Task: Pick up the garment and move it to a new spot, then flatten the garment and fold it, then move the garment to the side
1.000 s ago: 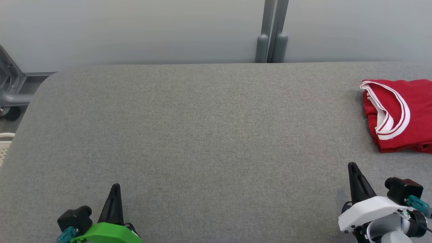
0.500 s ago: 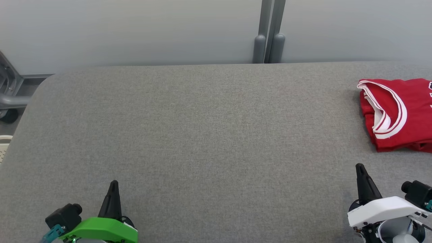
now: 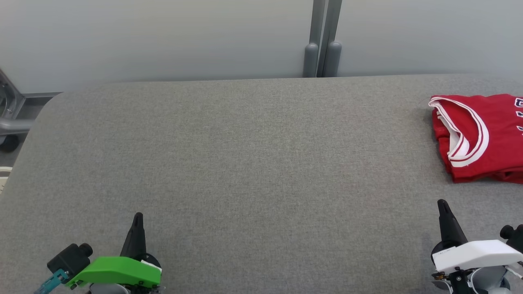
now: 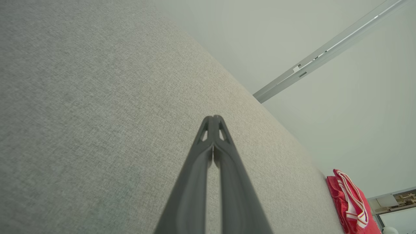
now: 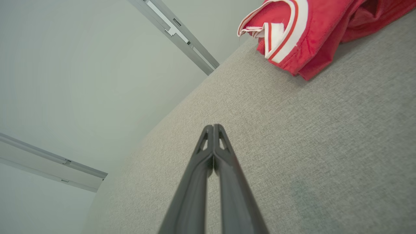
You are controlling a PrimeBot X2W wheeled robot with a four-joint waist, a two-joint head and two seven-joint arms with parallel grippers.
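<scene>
The garment point(image 3: 490, 151) is a red jersey with white trim, lying folded at the far right of the grey table point(image 3: 253, 163), partly cut off by the head view's edge. It also appears small at the lower right of the left wrist view as a red garment point(image 4: 349, 203) and at the top of the right wrist view as the same garment point(image 5: 312, 35). My left gripper point(image 3: 138, 215) is shut and empty near the table's front left, far from the cloth. My right gripper point(image 3: 442, 203) is shut and empty a short way in front of the garment's near edge.
A pale wall runs behind the table, with a grey vertical post point(image 3: 320, 38) at its back edge. A grey metal frame point(image 3: 10, 114) stands off the table's left end. The table's rounded left corner drops off near that frame.
The head camera has turned slightly, so the whole picture shifts left. Both grippers have shifted a little, the right one moving rightward. The garment lies still.
</scene>
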